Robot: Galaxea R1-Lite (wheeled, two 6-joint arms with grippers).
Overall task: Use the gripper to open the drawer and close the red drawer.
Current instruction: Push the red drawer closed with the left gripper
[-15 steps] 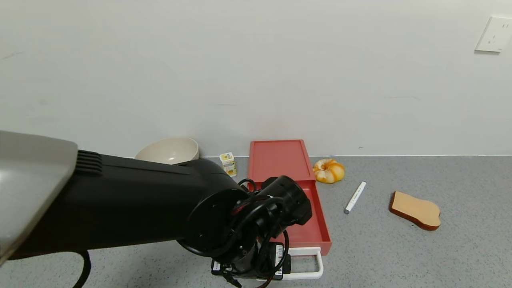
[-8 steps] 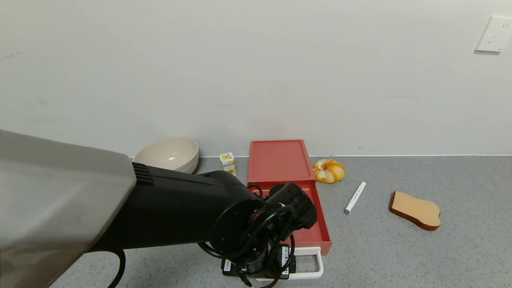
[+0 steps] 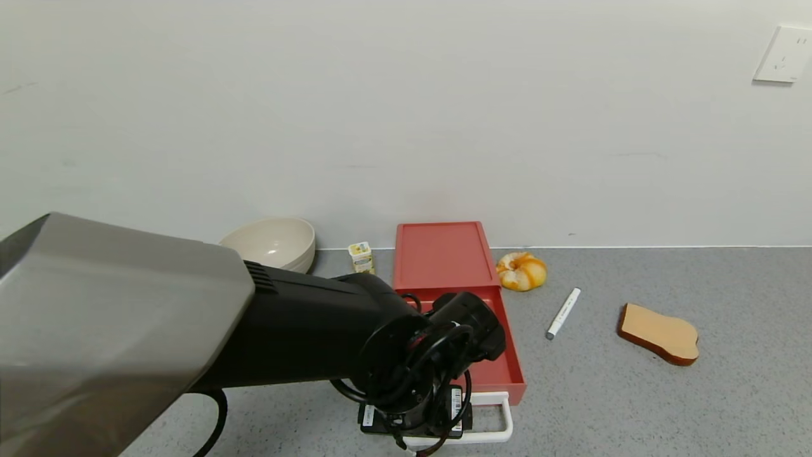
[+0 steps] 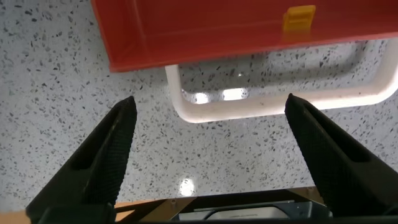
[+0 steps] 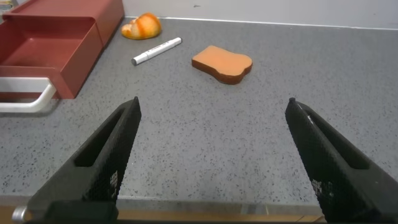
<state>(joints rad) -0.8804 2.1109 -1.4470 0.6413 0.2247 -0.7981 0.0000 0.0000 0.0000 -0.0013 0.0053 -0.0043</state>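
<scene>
Reaching over the grey counter [image 3: 634,406], my left arm covers much of the near side of the drawer [image 3: 488,371], which I take as the landmark. It is a flat red plastic box set against the wall, with its tray pulled out toward me and a small yellow object visible inside. My judgement is that it is light and stiff, with smooth, slippery walls, so the whole box could skid on the counter if I push hard or off-centre.

Left of the drawer's back end sits a beige bowl [image 3: 273,242], with a small yellow carton [image 3: 361,257] between them. To the right of the drawer lie a slice of toast [image 3: 660,333], a round orange pastry [image 3: 521,270] and a white marker [image 3: 563,313].

The white loop handle [image 4: 273,102] on the drawer's front is the place to hold or press; it looks rigid but thin. My left claw [image 4: 208,146] hovers just in front of that handle, spread wide and holding nothing. My right claw [image 5: 211,149] waits well to the right of the drawer, also spread wide and holding nothing.
</scene>
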